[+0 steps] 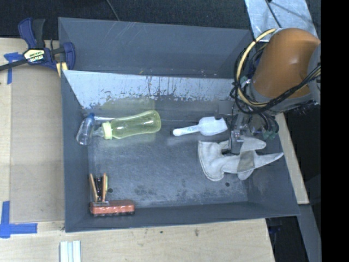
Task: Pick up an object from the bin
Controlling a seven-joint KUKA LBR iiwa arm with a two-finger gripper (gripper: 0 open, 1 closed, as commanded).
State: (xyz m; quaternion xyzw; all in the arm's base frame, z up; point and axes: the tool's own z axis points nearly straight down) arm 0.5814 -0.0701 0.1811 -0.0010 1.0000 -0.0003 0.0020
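White cloth (215, 165), crumpled and limp, is noted lying on the floor of the bin (163, 171), close to the right wall, toward the lower right corner. One flap is spread out toward that wall.

The arm (299, 103) comes in from the right and bends steeply downward, its upper end capped by a rounded orange cover (286, 59) that bulges up toward me. Black and yellow cables (244, 70) loop round the left side of that cover and trail down into the dark cluster of parts beneath it. Below that cluster the gripper (236, 141) hangs low and points straight down, a slim metal piece whose tip I can't make out clearly from here.
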